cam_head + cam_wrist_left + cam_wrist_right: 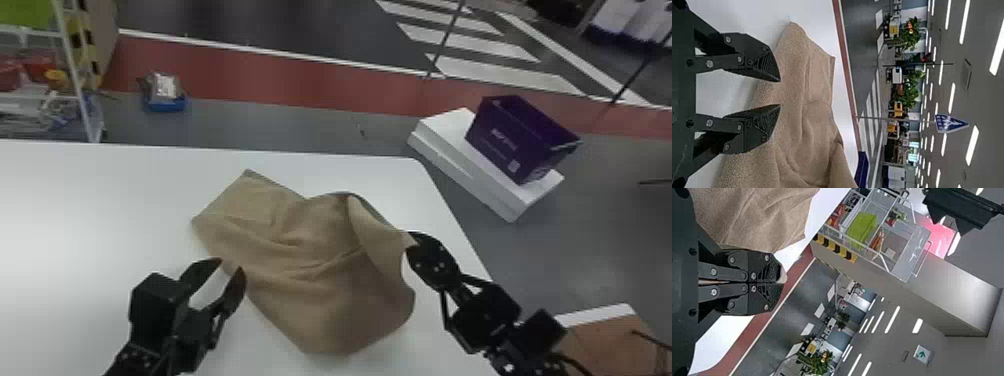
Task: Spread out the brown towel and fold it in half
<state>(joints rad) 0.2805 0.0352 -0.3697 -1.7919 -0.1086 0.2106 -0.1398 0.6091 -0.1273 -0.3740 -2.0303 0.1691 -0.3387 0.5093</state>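
1. A white table [75, 210] fills the lower left of the head view, with a grey floor beyond it; at the upper right a purple box [515, 142] sits on a white block [442, 152]
2. The brown towel [305, 240] lies on the table, in the middle of the frame, running aslant from upper left toward lower centre
3. The right hand [411, 241], at centre right, has its fingers closed on a bit of the towel's edge, drawing it up into a raised flap
4. The left hand [232, 265], lower left of centre, has its fingers partly open with nothing between them, close by the towel's lower left edge
5. This looks like the spreading step; the fold seems yet to be started
6. Next, I'd judge, the left hand should pinch the near edge so both hands can draw the cloth out flat, before folding one half over the other
7. The towel looks soft and matt, tan, with wrinkles across its middle, a squared end at upper left and a rounded, rumpled end at lower centre
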